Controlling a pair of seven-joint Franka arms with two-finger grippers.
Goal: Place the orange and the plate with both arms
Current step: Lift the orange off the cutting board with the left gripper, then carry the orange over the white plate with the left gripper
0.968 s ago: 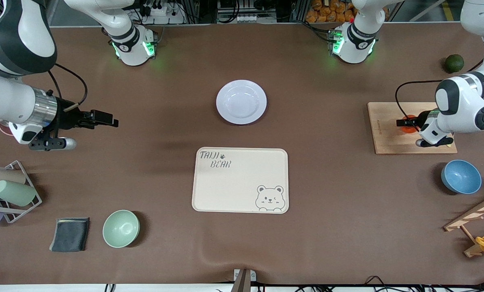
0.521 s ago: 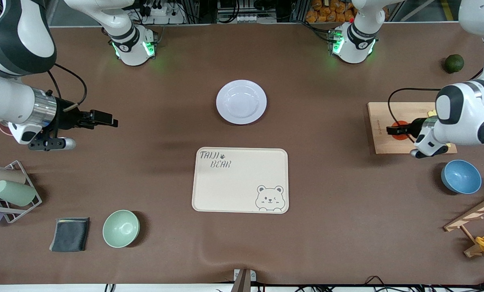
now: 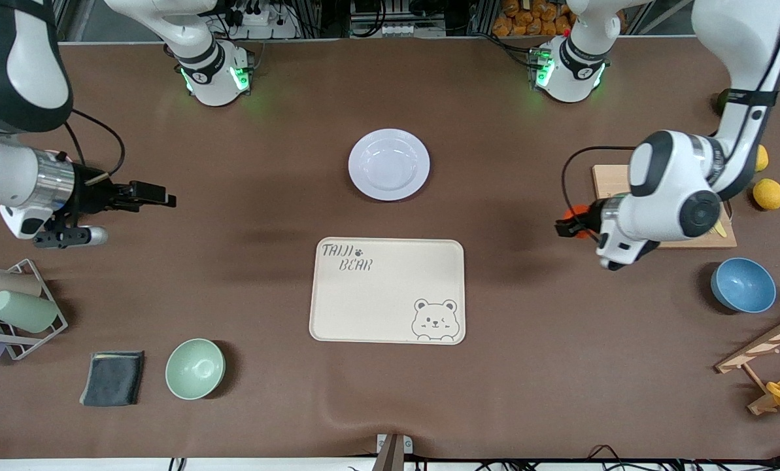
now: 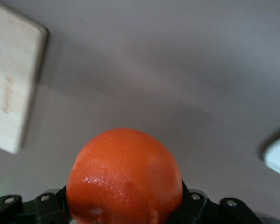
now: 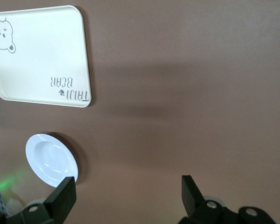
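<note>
The orange [image 3: 574,214] is being carried off the board [image 3: 664,239] over bare desk [image 3: 527,366], gripped in the left tool [image 3: 569,225], toward the tray [image 3: 388,290], while the open right tool [image 3: 157,194] is being held waiting, the plate [image 3: 389,164] lying between the arms.

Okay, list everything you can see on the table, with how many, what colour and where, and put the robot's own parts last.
round plate: 1, pale lavender-white, mid-table.
rectangular bear-print tray: 1, beige, nearer the camera than the plate.
orange: 1, red-orange, in the left gripper.
wooden board: 1, light wood, left arm's end.
lemons: 2, yellow, beside the board.
bowls: 2, blue at left arm's end, green toward right arm's end.
folded cloth: 1, dark grey, beside the green bowl.
wire rack of cups: 1, right arm's end.
left gripper: over bare table, beside the board.
right gripper: open, waiting over bare table.
</note>
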